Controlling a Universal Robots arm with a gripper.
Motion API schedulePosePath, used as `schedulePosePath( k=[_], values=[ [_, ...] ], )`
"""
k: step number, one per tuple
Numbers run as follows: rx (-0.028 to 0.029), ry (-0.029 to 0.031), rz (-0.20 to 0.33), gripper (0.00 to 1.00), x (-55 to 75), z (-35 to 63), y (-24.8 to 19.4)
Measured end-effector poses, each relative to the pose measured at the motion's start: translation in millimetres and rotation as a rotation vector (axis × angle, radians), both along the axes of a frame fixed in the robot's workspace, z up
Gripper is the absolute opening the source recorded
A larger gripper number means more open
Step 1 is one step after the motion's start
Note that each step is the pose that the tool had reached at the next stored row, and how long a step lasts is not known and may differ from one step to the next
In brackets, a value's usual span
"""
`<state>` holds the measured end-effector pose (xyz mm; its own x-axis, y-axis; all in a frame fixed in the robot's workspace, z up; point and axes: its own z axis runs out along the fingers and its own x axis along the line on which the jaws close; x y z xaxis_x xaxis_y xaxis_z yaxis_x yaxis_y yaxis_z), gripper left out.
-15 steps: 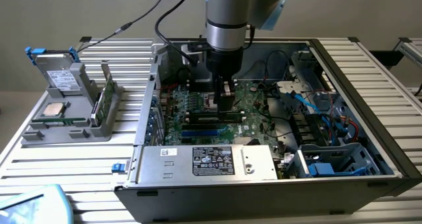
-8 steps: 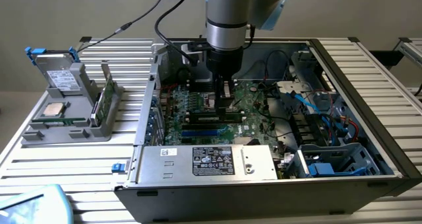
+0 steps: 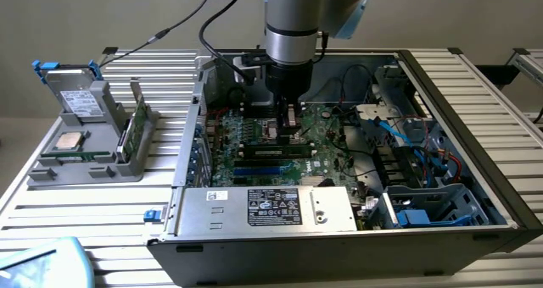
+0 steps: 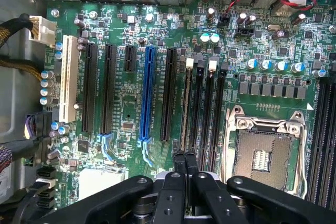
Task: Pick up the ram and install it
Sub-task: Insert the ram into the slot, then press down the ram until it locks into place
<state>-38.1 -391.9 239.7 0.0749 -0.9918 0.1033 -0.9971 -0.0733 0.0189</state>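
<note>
The ram stands on its edge in a memory slot on the green motherboard, inside the open computer case. In the wrist view the ram is seen edge-on as a thin strip between the black slots, beside the blue slot. My gripper hangs straight down over the board, close above the ram. Its two black fingers are pressed together with nothing between them, and my gripper sits over one end of the ram's top edge. Whether the fingertips touch the ram I cannot tell.
The empty processor socket lies beside the memory slots. A silver power supply fills the case front, with cables and drive bays at the exterior view's right. A grey holder outside holds a drive, a square chip and another green stick.
</note>
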Motion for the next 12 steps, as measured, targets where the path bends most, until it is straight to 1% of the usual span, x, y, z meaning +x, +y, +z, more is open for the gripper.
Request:
schedulePosePath(
  k=[12],
  values=[
    [0.0000,0.0001,0.000,0.10,0.3,0.0,0.0]
  ],
)
